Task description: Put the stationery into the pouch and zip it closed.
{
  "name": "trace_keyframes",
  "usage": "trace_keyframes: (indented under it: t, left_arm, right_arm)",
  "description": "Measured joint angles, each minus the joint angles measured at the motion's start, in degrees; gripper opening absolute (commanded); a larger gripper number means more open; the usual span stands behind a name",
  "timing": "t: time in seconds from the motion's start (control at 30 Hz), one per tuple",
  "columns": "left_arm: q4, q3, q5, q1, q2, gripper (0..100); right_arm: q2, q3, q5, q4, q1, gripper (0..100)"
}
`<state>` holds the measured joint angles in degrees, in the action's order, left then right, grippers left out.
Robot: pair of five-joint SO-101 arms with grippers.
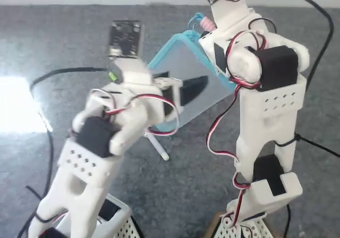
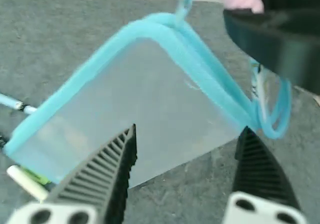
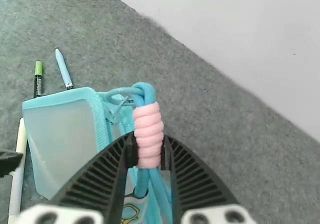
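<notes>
The pouch is translucent with a turquoise rim and hangs tilted above the grey table by its strap. My right gripper is shut on the pink coil wound round the turquoise strap, at the pouch's upper corner. My left gripper is open, its fingers spread in front of the pouch's flat side, not touching it. A green marker, a light blue pen and a white pen lie on the table below the pouch.
In the high view the white pen pokes out under the pouch's low edge, between the two arm bases. The green marker lies behind the left arm's wrist. Grey carpet-like table extends left; a pale wall stands behind.
</notes>
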<state>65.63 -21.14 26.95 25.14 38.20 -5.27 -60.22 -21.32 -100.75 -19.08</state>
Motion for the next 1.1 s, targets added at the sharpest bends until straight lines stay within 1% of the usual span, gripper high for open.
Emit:
trace_keyframes:
  t: [0.07, 0.17, 0.3, 0.47, 0.53, 0.67, 0.8, 0.93, 1.03, 1.1]
  left_arm:
    - [-2.02, -1.67, 0.0, 0.79, 0.0, 30]
    - [-2.55, -2.02, 0.0, 1.14, -0.09, 30]
    - [-2.55, -2.02, 1.05, 1.67, 0.35, 30]
    - [-2.73, -2.29, 3.43, 4.31, 6.86, 30]
    - [-4.57, -4.22, 3.69, 4.48, 8.79, 30]
    - [-7.82, -10.11, 3.87, 3.96, 9.76, 30]
    - [-7.91, -13.27, 3.87, 1.76, 9.76, 30]
    - [-6.77, -13.45, 4.04, 0.53, 10.73, 30]
    - [-4.92, -13.45, 4.04, 0.18, 15.47, 30]
    - [-4.48, -14.51, 4.04, -1.93, 19.78, 30]
  right_arm:
    - [1.67, 0.97, 0.0, 0.0, -0.26, 0.6]
    - [4.4, 4.84, 0.0, 0.0, -1.14, 0.6]
    - [6.07, 10.9, -0.09, 0.0, -5.27, 0.6]
    - [8.79, 11.08, -0.09, 0.0, -7.3, 0.6]
    - [10.99, 11.08, -0.18, 0.0, -7.21, 0.6]
    - [14.68, 11.08, -3.69, 0.0, -7.74, 0.6]
    - [16.88, 11.08, -6.42, 0.35, -9.58, 0.6]
    - [17.23, 11.08, -7.56, 4.31, -8.62, 0.6]
    - [16.97, 11.08, -8.0, 9.14, -6.07, 0.6]
    - [16.0, 11.08, -8.97, 10.99, -3.34, 0.6]
